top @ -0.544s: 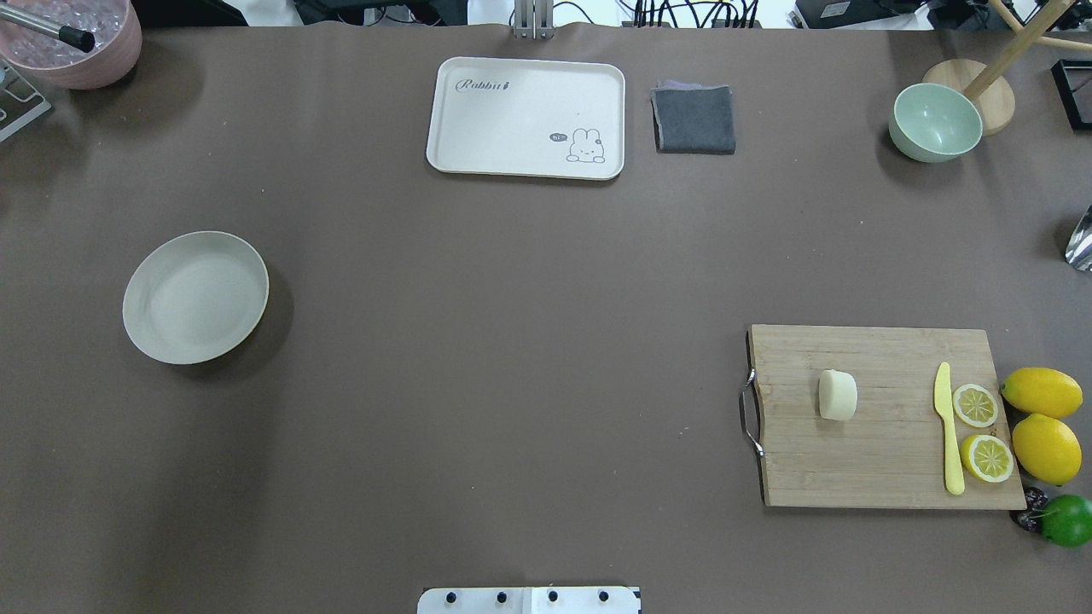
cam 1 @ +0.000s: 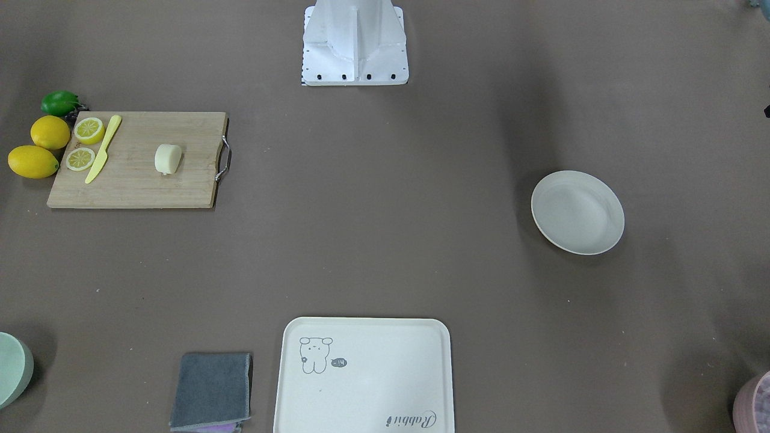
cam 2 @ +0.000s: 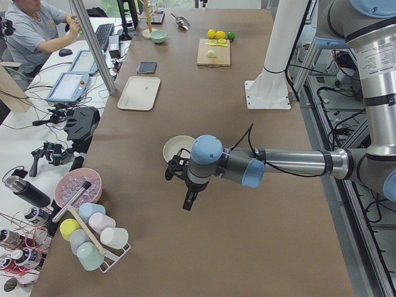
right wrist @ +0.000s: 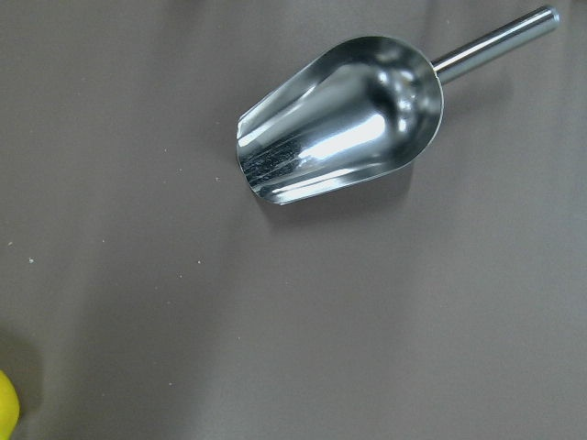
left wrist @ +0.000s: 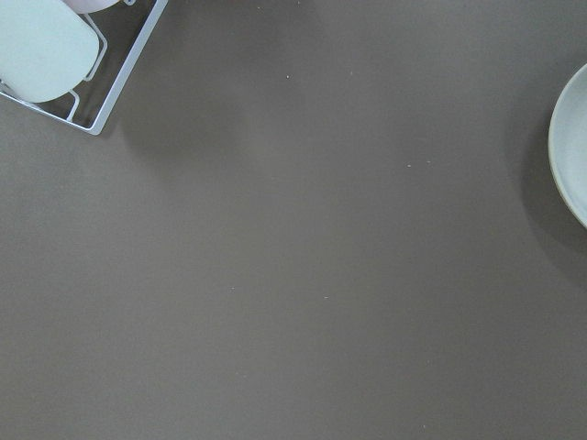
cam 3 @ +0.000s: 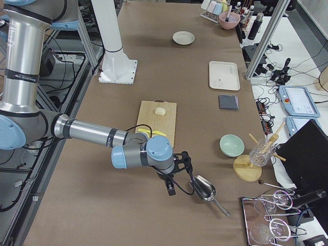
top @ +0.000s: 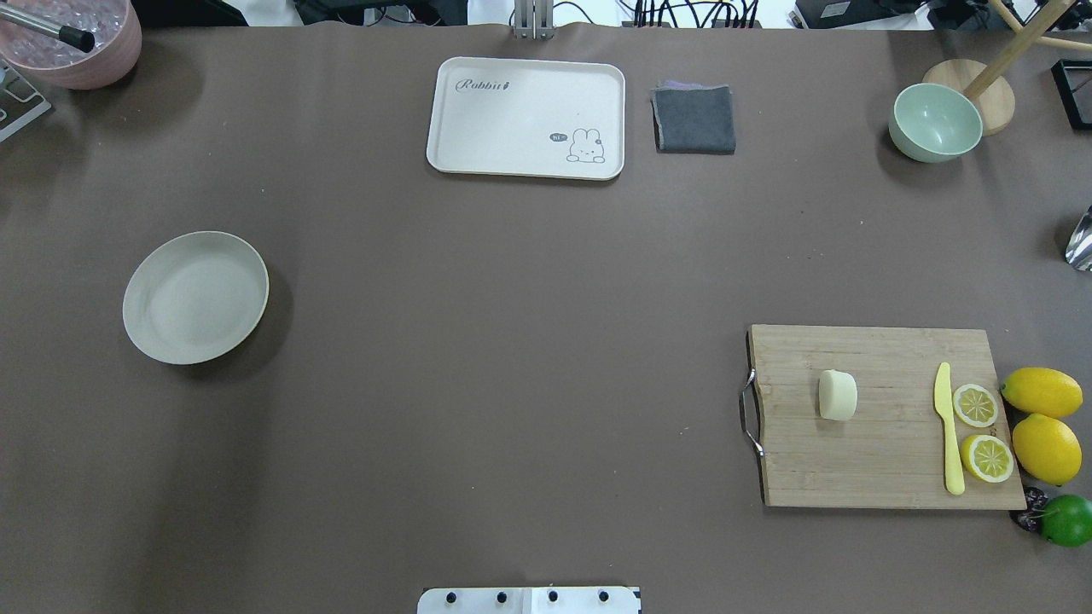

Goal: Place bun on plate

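The pale cream bun (top: 837, 395) lies on a wooden cutting board (top: 887, 460) at the table's right side, also seen in the front-facing view (cam 1: 167, 159). The off-white round plate (top: 195, 298) sits far off on the left side with nothing on it (cam 1: 577, 212). Neither gripper appears in the overhead or front-facing views. In the exterior left view the left gripper (cam 2: 187, 201) hangs above bare table near the plate (cam 2: 176, 147). The right gripper (cam 3: 170, 188) hovers beside a metal scoop, away from the bun (cam 3: 160, 110). Whether either is open or shut I cannot tell.
On the board lie a yellow knife (top: 947, 426) and two lemon halves (top: 975, 405); whole lemons (top: 1042, 392) and a lime (top: 1067, 519) sit beside it. A rabbit tray (top: 525, 117), grey cloth (top: 694, 118) and green bowl (top: 934, 123) line the far edge. The metal scoop (right wrist: 344, 117) lies right.
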You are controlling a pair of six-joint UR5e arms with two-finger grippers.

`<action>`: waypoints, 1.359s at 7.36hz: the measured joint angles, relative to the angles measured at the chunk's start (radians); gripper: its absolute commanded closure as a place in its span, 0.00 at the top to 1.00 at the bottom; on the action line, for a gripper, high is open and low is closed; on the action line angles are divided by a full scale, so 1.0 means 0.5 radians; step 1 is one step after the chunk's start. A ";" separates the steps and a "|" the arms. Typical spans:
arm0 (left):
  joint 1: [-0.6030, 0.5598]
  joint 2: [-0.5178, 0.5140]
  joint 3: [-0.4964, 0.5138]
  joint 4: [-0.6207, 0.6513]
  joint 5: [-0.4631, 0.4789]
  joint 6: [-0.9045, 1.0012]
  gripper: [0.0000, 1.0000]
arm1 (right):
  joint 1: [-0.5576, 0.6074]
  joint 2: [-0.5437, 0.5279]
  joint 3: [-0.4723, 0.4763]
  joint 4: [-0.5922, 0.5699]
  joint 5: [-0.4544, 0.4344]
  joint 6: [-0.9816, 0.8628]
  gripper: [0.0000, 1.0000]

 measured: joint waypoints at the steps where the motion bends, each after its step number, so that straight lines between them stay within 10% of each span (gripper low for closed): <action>1: 0.001 0.010 0.008 0.001 -0.002 -0.016 0.98 | -0.005 -0.001 0.001 0.004 0.002 -0.001 1.00; 10: 0.028 -0.180 0.154 -0.022 -0.005 -0.131 0.96 | -0.064 -0.006 -0.020 0.036 -0.005 0.003 1.00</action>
